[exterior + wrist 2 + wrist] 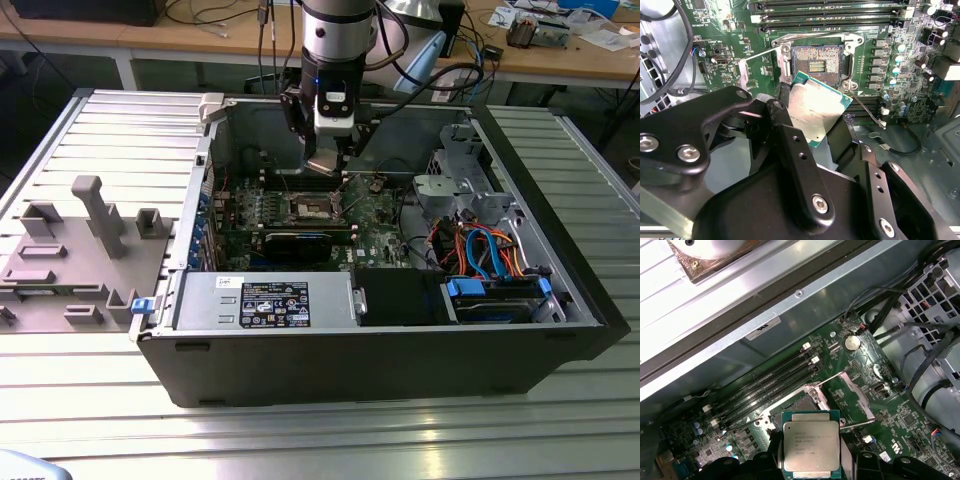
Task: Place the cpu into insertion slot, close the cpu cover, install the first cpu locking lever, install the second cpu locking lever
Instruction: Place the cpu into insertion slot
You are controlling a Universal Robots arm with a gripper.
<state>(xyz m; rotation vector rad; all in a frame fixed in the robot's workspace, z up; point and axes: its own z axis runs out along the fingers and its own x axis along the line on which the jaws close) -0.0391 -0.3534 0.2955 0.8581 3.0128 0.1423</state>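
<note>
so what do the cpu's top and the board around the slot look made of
The cpu: top looks like matte silver-grey metal, going by its dull, uneven sheen; the thin edge is green, likely circuit-board laminate. The board around the insertion slot: glossy green laminate, probably fibreglass, dotted with soldered parts.

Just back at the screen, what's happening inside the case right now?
The gripper holds the cpu by its edges, above the motherboard inside the open case. The slot close by is uncovered and empty, so the cpu is not yet seated.
</note>
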